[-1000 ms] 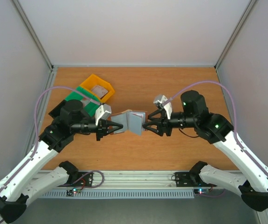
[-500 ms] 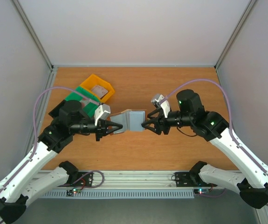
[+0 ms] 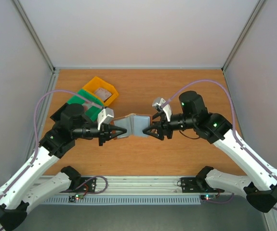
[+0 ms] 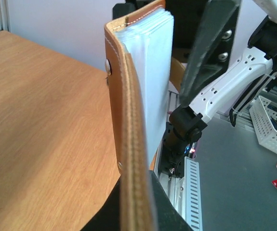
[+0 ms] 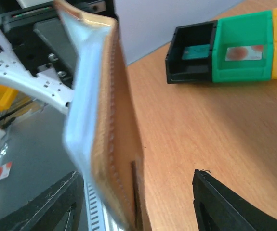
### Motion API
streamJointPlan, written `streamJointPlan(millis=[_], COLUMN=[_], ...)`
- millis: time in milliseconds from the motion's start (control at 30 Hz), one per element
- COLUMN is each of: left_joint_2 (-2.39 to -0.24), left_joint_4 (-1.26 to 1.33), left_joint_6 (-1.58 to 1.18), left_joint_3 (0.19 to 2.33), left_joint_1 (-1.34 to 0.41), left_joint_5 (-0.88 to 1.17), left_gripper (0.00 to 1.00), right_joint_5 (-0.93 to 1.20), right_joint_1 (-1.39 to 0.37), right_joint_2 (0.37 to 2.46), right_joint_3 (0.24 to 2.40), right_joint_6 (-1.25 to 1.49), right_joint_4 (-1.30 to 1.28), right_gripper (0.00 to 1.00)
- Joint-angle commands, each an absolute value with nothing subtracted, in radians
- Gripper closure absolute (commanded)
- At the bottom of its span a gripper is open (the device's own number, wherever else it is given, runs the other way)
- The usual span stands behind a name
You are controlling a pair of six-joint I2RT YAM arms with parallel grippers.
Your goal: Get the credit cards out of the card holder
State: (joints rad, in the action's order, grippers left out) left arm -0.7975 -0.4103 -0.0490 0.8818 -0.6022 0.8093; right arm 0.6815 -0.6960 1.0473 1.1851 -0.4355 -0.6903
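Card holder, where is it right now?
In the top view the card holder is at mid-table, open between the left gripper and the right gripper, to the right of the yellow bin.

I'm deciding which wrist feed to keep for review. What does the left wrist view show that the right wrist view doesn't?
Only the left wrist view shows the snap stud on the brown outside of the card holder, and a white mesh basket off the table. Only the right wrist view shows the black bin and green bin side by side on the table. Both show the card holder edge-on, brown outside and pale lining, above the wooden table.
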Motion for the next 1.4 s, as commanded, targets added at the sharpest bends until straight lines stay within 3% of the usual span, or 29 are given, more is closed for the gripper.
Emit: streamJointPlan(millis=[0, 133, 367, 1000, 1233, 1367], left_joint_2=[-0.774, -0.777, -0.788, -0.783, -0.787, -0.787], left_joint_4=[-0.4, -0.374, -0.36, -0.284, -0.268, -0.261], left_joint_6=[0.0, 0.029, 0.022, -0.034, -0.037, -0.043], left_joint_3=[0.894, 0.889, 0.887, 0.851, 0.844, 0.841], left_joint_1=[-0.606, -0.605, -0.606, -0.609, -0.609, -0.609], left_joint_5=[0.839, 0.858, 0.868, 0.879, 0.873, 0.875], left_gripper=[1.0, 1.0, 1.0, 1.0, 1.0, 1.0], right_joint_5=[0.726, 0.632, 0.577, 0.576, 0.633, 0.647], right_joint_1=[-0.702, -0.698, -0.699, -0.702, -0.72, -0.728], right_joint_2=[0.964, 0.953, 0.979, 1.084, 1.129, 1.126], right_joint_3=[1.203, 1.218, 1.238, 1.245, 1.266, 1.256], right_joint_6=[-0.528, -0.546, -0.512, -0.451, -0.457, -0.457], right_joint_4=[-0.763, -0.823, -0.797, -0.699, -0.71, -0.69], right_gripper=[0.36, 0.39, 0.51, 0.68, 0.63, 0.54])
